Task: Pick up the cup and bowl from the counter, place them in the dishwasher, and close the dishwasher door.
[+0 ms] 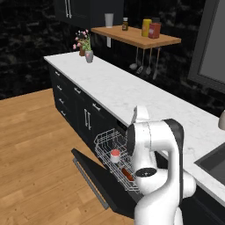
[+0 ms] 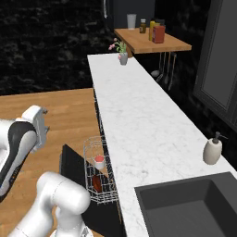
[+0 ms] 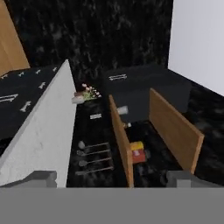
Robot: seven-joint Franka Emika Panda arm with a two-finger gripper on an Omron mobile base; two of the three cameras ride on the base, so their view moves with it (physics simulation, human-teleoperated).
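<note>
Right base view alone shows the whole soap dispenser (image 2: 213, 150) by the sink (image 2: 185, 203).

White grey-veined counter (image 1: 132, 90), reddish-brown bowl (image 1: 127, 174)

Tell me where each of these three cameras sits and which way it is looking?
Left base view: behind the arm to its left, looking down at the open dishwasher door, with the cup and bowl in the rack; the white arm fills the lower right.
Right base view: behind the arm to its right, looking along the counter; the arm is at the lower left.
Hand view: on the hand, rolled sideways, facing the wooden shelf; the open gripper shows.
Both base views share the cup, bowl and counter.
</note>
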